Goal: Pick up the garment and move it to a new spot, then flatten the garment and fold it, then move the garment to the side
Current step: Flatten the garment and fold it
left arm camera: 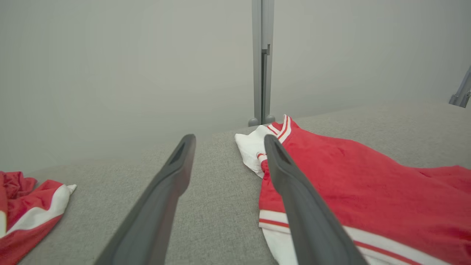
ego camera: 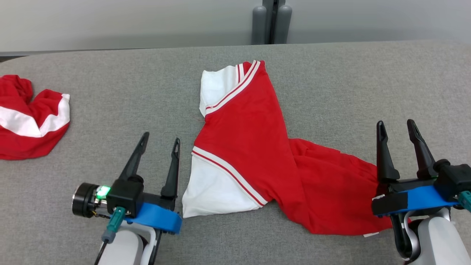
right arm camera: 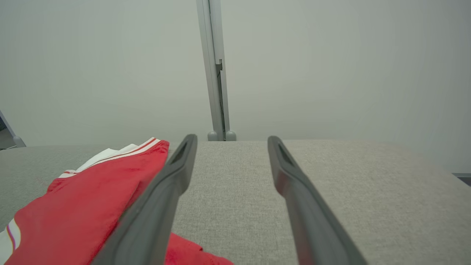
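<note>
- At the left edge of the head view, a second garment [ego camera: 29, 117], red and white, lies bunched up and is cut off by the frame.
- Near the middle of the desk [ego camera: 331, 73], the garment [ego camera: 250, 147], red with white sleeves, lies rumpled and partly folded over. Its lower right end is hidden behind the right end effector [ego camera: 395, 122] and its mount.
- From the left wrist, one finger [left arm camera: 305, 206] crosses the garment [left arm camera: 368, 176] at its white sleeve. The cloth runs off the right and bottom edges.
- From the right wrist, the garment [right arm camera: 92, 198] is cut off at the lower left.
- The left end effector [ego camera: 162, 137] sits just left of the garment, pointing away from the robot, released and empty.
- The right end effector points the same way at the garment's right end, spread wide with nothing between its fingers.
</note>
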Tool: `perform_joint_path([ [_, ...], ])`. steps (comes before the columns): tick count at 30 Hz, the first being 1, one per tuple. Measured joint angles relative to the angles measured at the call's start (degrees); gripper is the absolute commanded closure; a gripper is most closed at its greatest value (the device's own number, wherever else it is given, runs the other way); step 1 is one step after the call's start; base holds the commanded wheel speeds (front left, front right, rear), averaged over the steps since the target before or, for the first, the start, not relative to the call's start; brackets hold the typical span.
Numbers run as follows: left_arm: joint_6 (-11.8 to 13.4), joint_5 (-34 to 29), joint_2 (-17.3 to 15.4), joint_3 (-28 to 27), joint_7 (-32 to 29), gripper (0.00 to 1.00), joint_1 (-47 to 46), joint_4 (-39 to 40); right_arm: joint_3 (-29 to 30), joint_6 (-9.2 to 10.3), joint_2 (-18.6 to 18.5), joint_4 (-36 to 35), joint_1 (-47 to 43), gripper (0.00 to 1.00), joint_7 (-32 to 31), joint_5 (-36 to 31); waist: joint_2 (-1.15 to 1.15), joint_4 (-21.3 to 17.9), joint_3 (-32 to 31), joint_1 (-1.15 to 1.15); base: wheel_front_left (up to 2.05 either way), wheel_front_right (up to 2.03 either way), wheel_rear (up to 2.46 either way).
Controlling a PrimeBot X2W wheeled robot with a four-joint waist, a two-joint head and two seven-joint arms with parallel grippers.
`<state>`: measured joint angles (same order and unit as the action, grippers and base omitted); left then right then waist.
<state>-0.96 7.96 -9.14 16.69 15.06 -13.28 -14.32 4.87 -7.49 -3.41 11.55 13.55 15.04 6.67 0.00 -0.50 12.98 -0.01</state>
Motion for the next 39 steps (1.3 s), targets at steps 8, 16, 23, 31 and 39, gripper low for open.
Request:
perform_joint_path([
  [8,-2.1,-1.4,0.6,3.5,0.0,0.0,2.6,-1.8,0.0,0.0,0.0,0.2,-0.4,0.0,0.0,-0.1,0.0,0.6,-1.0,0.01,0.0,0.0,0.0],
  [16,-3.7,-1.4,0.4,6.5,-0.4,0.0,4.1,-8.3,-0.1,0.0,0.0,0.3,-0.9,0.0,0.0,-0.1,0.0,0.2,-0.7,0.01,0.0,0.0,0.0],
  [23,-4.5,-0.6,0.5,8.0,-0.3,0.0,4.1,-14.2,0.1,0.0,-0.1,0.2,-0.9,0.0,0.0,0.0,0.0,0.0,-0.2,0.01,0.0,0.0,0.0],
  [31,-5.3,0.2,1.9,9.9,-0.1,1.0,2.0,-17.9,0.2,0.0,-0.5,0.1,-0.9,0.0,0.0,0.0,0.0,0.4,-0.5,0.02,0.0,0.0,0.0],
  [39,-5.0,1.6,2.1,8.3,-0.1,1.0,1.8,-13.6,0.6,0.0,-0.5,0.7,-2.4,0.0,0.0,-0.1,0.0,3.3,-3.2,0.02,0.0,0.0,0.0],
])
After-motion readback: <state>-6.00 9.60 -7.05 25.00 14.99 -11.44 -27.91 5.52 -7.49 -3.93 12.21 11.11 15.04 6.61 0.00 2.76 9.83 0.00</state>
